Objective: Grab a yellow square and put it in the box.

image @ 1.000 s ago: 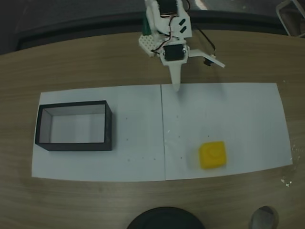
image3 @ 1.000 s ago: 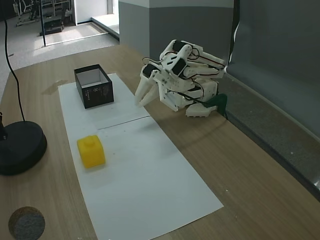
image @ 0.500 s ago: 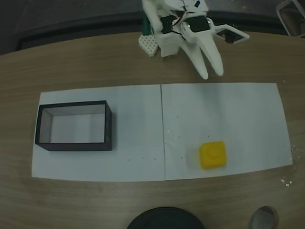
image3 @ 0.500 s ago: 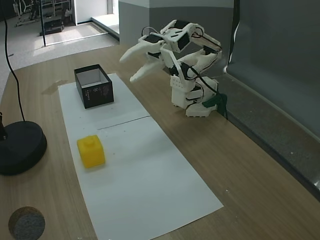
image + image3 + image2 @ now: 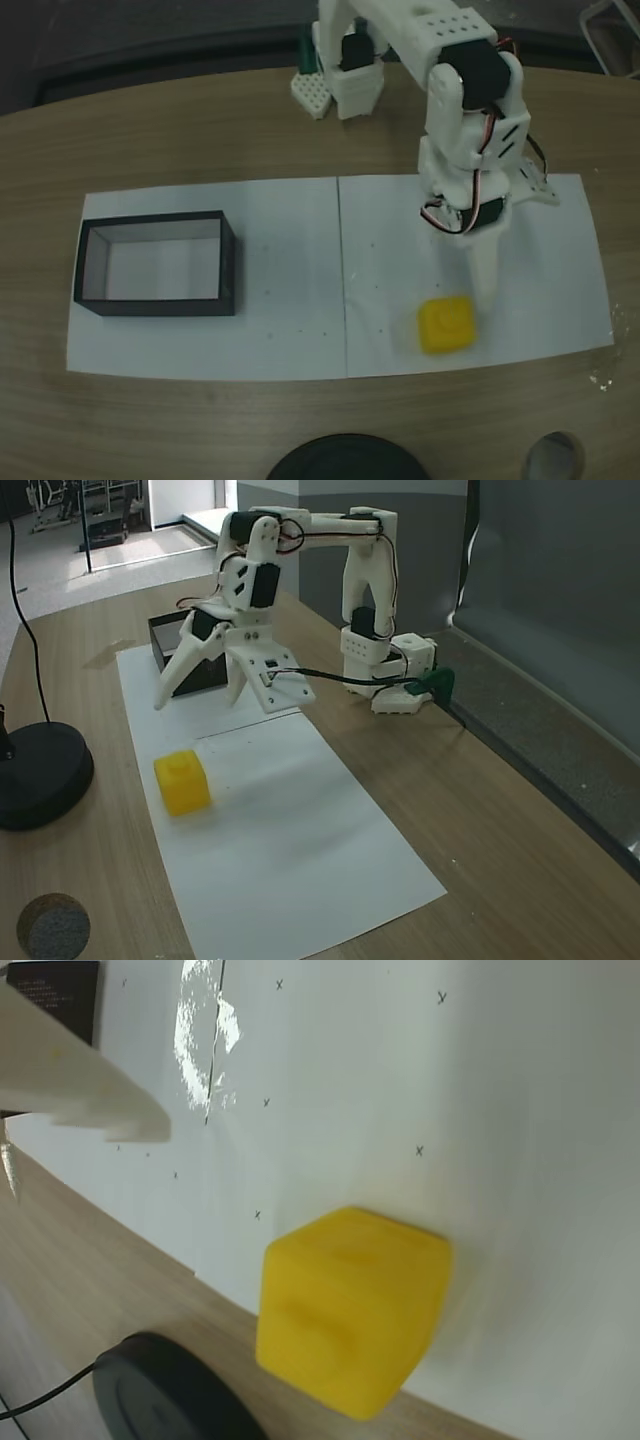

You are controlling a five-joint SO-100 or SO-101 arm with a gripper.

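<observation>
The hand (image 5: pixel 200 694) hangs spread apart above the yellow square (image 5: pixel 182 782), whose embossed mark looks unreadable.

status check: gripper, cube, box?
Gripper open, raised over the paper, short of the cube. Cube on the paper, untouched. Box empty. Nothing between gripper and cube.

Top-down, oblique side, close wrist cameras
</observation>
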